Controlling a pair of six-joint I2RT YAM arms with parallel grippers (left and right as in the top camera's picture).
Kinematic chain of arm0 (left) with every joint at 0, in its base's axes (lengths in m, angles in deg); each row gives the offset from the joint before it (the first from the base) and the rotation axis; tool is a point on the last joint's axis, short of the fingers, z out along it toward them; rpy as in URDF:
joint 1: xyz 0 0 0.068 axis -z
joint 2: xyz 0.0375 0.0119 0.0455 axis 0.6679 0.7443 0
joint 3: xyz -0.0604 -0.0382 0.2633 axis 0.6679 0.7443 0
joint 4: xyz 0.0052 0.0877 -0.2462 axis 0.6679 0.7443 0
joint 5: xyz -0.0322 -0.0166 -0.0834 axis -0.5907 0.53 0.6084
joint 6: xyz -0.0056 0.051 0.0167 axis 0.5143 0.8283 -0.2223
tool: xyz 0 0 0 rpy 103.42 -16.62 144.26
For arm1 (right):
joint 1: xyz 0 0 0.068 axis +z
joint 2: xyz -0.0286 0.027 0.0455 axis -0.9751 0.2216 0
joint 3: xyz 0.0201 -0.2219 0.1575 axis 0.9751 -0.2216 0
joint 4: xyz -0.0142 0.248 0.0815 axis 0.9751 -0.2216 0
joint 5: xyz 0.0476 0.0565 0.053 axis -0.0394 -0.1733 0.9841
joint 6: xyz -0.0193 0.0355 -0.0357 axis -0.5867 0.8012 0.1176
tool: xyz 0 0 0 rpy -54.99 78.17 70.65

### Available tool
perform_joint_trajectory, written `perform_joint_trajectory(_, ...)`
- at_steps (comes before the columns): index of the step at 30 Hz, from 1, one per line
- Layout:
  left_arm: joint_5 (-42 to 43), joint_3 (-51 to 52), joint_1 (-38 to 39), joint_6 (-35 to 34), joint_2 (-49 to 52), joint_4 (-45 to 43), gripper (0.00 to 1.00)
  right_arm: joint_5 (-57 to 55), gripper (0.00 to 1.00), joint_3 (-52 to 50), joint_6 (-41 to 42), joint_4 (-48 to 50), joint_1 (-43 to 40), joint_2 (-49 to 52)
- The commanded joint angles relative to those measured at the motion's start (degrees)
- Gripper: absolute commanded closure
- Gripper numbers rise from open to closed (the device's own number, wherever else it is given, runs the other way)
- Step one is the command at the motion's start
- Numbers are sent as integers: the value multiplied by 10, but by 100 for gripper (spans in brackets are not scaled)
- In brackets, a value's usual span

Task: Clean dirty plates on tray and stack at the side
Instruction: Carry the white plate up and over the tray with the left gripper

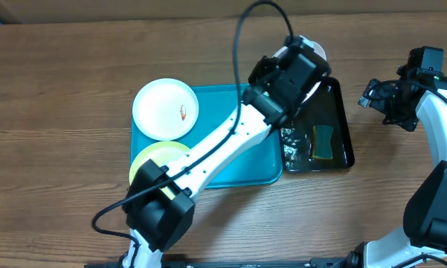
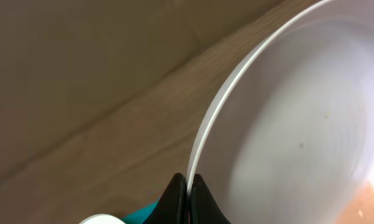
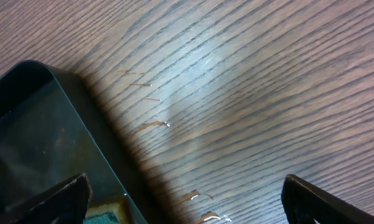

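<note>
My left gripper (image 1: 301, 71) is shut on the rim of a white plate (image 1: 317, 51), holding it on edge above the far end of the black tray (image 1: 346, 126). In the left wrist view the black fingertips (image 2: 174, 190) pinch the thin rim, and the plate's face (image 2: 299, 124) fills the right side. On the turquoise tray (image 1: 234, 160) lie a white plate with an orange smear (image 1: 166, 109) and a yellow-green plate (image 1: 155, 155), partly under my left arm. My right gripper (image 1: 370, 97) hovers open and empty over the wood to the right of the black tray (image 3: 31, 124).
The black tray holds water and a yellow-green sponge (image 1: 323, 141), whose corner shows in the right wrist view (image 3: 106, 211). Water drops (image 3: 152, 124) lie on the wood beside it. The left arm crosses the turquoise tray diagonally.
</note>
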Motion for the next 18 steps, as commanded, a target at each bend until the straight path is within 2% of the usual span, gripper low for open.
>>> perform_joint_trajectory(1, -76, -13, 28, 82, 3, -24, 96, -5, 0, 15, 6, 2, 0, 0)
perform_joint_trajectory(10, -181, -13, 88, 181, 3, -95, 96, -5, 0, 15, 6, 2, 0, 0)
perform_joint_trajectory(18, -184, -13, 93, 222, 3, -128, 96, -5, 0, 15, 6, 2, 0, 0)
